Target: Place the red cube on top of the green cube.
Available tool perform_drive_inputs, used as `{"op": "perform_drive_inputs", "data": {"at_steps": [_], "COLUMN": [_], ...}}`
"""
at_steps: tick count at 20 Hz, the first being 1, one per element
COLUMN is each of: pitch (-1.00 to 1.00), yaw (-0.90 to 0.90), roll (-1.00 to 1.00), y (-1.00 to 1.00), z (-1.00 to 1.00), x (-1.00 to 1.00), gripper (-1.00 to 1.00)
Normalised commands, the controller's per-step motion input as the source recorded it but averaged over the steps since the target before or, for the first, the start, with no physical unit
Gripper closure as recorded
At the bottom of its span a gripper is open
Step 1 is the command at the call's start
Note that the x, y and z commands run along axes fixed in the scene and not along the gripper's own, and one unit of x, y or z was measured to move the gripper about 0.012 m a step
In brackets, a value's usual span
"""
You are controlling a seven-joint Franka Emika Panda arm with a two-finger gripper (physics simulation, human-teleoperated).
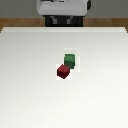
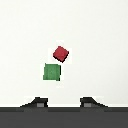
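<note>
On the white table (image 1: 30, 85), which fills nearly all of the exterior view, sits the whole scene; a strip of brown floor (image 1: 15, 22) shows past its far edge. Gripper, grey-white over dark fingers, hangs at the far side of the table, centred; the rest of the arm is out of the exterior view. Gripper (image 2: 64, 103) shows in the wrist view too: two dark fingertips (image 2: 36, 103) poke up from the dark band along that frame's edge, spread wide apart with bare table between them, gripping nothing and touching neither cube. Both cubes lie ahead of the fingertips in that view, well clear of them. Green cube (image 1: 70, 60) rests flat on the table near its middle, faces roughly square to the wrist camera (image 2: 52, 72). Red cube (image 1: 63, 71) rests on the table just beside it, on the near side and slightly toward the exterior view's left, so it is not stacked. Red cube is turned relative to the green one; in the wrist view it reads as a diamond (image 2: 61, 53), one corner aimed at the green cube. The two look almost corner-to-edge; can't tell whether they actually touch or leave a sliver of gap. Both are about the same size, matte, upright, not tilted.
</note>
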Motion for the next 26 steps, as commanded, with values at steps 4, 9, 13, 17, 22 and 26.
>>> {"op": "perform_drive_inputs", "data": {"at_steps": [4,9,13,17,22,26], "pitch": [0.00,0.00,0.00,0.00,0.00,0.00], "yaw": [0.00,0.00,0.00,0.00,0.00,-0.04], "roll": [0.00,0.00,0.00,0.00,0.00,0.00], "y": [0.00,0.00,0.00,0.00,0.00,0.00], "z": [0.00,0.00,0.00,0.00,0.00,0.00], "x": [0.00,0.00,0.75,0.50,0.60,0.25], "gripper": [-1.00,-1.00,-1.00,-1.00,-1.00,-1.00]}}
